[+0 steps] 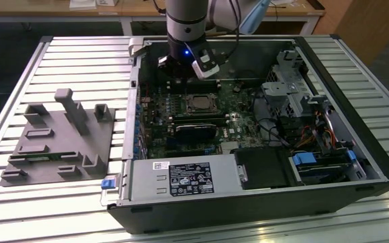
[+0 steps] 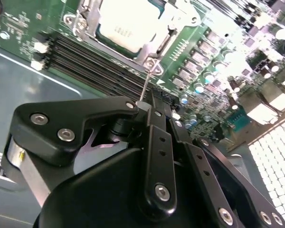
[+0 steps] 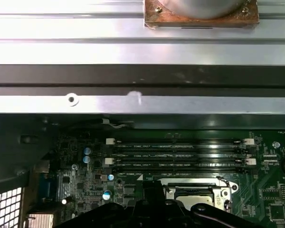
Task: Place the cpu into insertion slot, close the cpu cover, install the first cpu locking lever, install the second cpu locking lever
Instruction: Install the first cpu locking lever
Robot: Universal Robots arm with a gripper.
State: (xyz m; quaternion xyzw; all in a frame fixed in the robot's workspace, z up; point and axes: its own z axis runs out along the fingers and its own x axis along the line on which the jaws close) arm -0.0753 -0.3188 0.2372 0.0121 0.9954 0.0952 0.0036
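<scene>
Here you are, down inside the case: the cpu [image 2: 126,21] sits in the insertion slot [image 1: 199,104], pale face up, and the cpu cover [image 2: 85,21] lies down around it, so by my read you're on the first locking lever [image 2: 146,83]. That thin wire stands up from the slot's corner and runs straight into the tip of your gripper [image 2: 145,101], whose links are drawn in narrow. Pinched or merely leaning there, I can't tell. Press it along its own arc, steady, and watch that it doesn't spring sideways off the tip. Room is tight: the memory slots [image 2: 95,61] lie alongside the slot, the capacitors [image 2: 199,88] crowd one flank, and the case wall [image 3: 142,76] runs close beyond the memory slots. Your open room is upward, along the arm [image 1: 184,20].
</scene>
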